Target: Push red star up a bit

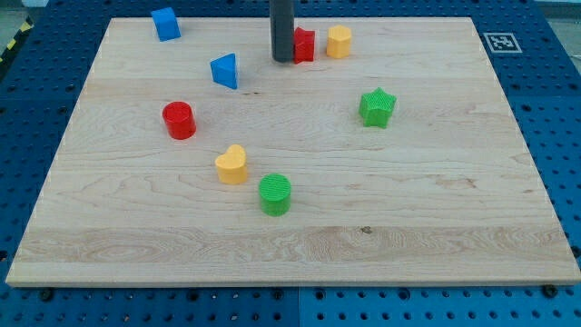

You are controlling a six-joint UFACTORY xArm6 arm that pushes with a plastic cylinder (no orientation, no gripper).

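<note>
Nearest the board's bottom edge sit the green cylinder [275, 194] and yellow heart [232, 164]. Far off, by the top edge, my tip [283, 60] touches the red star's [303, 44] left side; there are no jaws. Judging by this, little upward travel remains.

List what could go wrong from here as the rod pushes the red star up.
My tip sits at the red star's left side, not below it, so a push may slide it rightward into the yellow block close beside it. The star is also near the board's top edge, so an overlong push could send it off.
</note>
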